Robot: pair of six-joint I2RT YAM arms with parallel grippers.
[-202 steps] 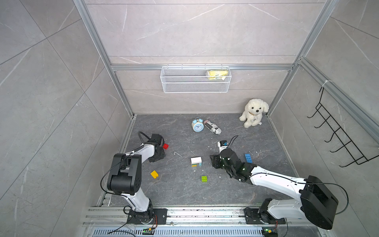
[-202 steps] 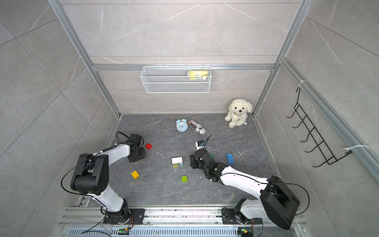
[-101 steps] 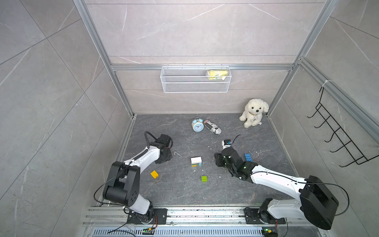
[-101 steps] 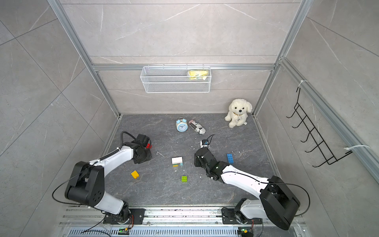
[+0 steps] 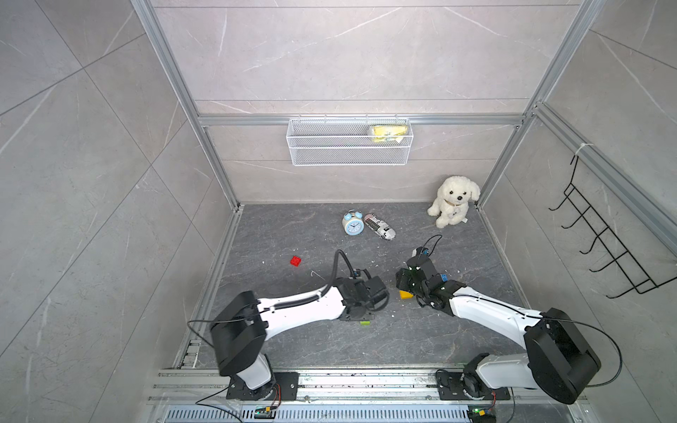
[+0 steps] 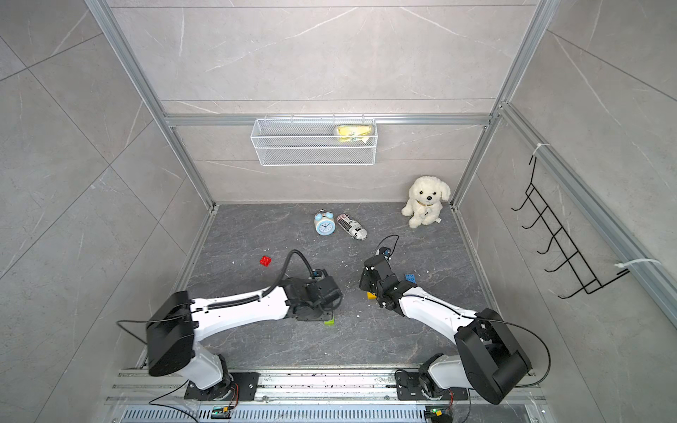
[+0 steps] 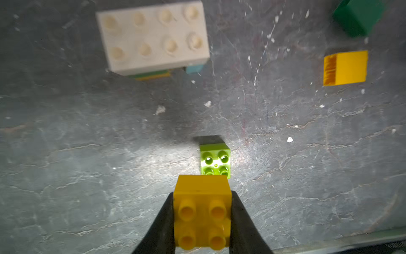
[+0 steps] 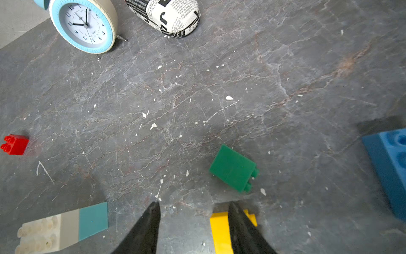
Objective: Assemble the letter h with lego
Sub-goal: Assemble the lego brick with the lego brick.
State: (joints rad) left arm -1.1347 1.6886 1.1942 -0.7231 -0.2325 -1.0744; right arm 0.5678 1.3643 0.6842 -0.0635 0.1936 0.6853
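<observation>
The yellow brick is clamped by its side walls in your left gripper, studs facing the wrist camera, just short of the lime green brick on the floor. Square its edges to the lime studs, then press straight down without loosening. Your right gripper stands part open and empty, one finger over a second yellow brick; centre it before closing.
</observation>
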